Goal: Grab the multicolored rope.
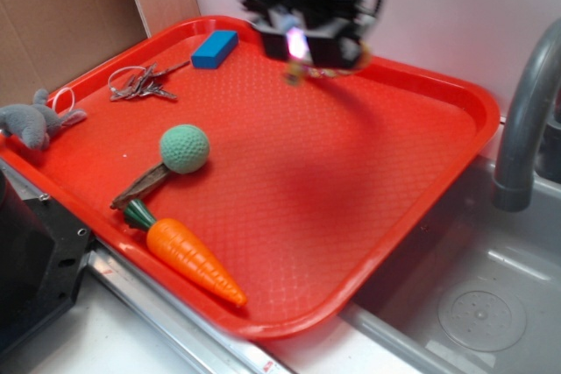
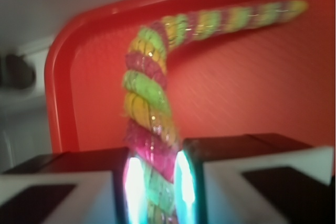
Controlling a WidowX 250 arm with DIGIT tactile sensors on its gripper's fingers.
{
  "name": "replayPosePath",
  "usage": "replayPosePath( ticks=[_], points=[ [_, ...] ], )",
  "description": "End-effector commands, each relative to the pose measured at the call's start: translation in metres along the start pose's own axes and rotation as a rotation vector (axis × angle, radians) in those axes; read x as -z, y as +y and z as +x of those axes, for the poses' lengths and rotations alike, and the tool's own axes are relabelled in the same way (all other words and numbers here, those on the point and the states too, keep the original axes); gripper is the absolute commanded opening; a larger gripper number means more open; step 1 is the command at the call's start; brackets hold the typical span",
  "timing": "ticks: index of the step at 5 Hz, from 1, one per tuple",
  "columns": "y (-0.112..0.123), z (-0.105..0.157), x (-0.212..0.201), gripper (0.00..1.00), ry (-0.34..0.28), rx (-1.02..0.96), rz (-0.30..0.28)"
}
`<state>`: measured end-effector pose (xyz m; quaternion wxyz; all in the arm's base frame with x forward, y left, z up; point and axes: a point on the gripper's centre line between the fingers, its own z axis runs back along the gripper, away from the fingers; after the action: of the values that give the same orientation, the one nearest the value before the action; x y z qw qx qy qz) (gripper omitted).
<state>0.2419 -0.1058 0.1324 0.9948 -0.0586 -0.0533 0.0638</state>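
Wrist view, gripper (image 2: 157, 182) pinching multicolored rope (image 2: 144, 85) at bottom centre, rope rising then bending toward upper right over red tray (image 2: 236, 98), exterior view blurred, gripper at top centre.

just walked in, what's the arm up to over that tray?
The WidowX gripper is shut on the thick twisted rope of yellow, pink and green strands, pinched between its two fingers. In the exterior view the arm sits blurred above the far side of the red plastic tray. The orange toy carrot, green knitted ball and blue block lie untouched on the tray.
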Motion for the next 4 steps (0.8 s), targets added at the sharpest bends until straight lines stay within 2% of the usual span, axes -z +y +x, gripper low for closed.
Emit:
replayPosePath(
  ticks=[1,2,3,4],
  points=[
    [0.034,-0.023,-0.120,0.00,-0.214,-0.018,-0.005],
    [0.049,-0.020,-0.129,0.00,-0.187,-0.038,0.000],
    [0.089,-0.018,-0.128,0.00,-0.236,-0.073,-0.047],
    [0.095,-0.005,-0.123,0.00,-0.223,-0.046,-0.040]
  ],
)
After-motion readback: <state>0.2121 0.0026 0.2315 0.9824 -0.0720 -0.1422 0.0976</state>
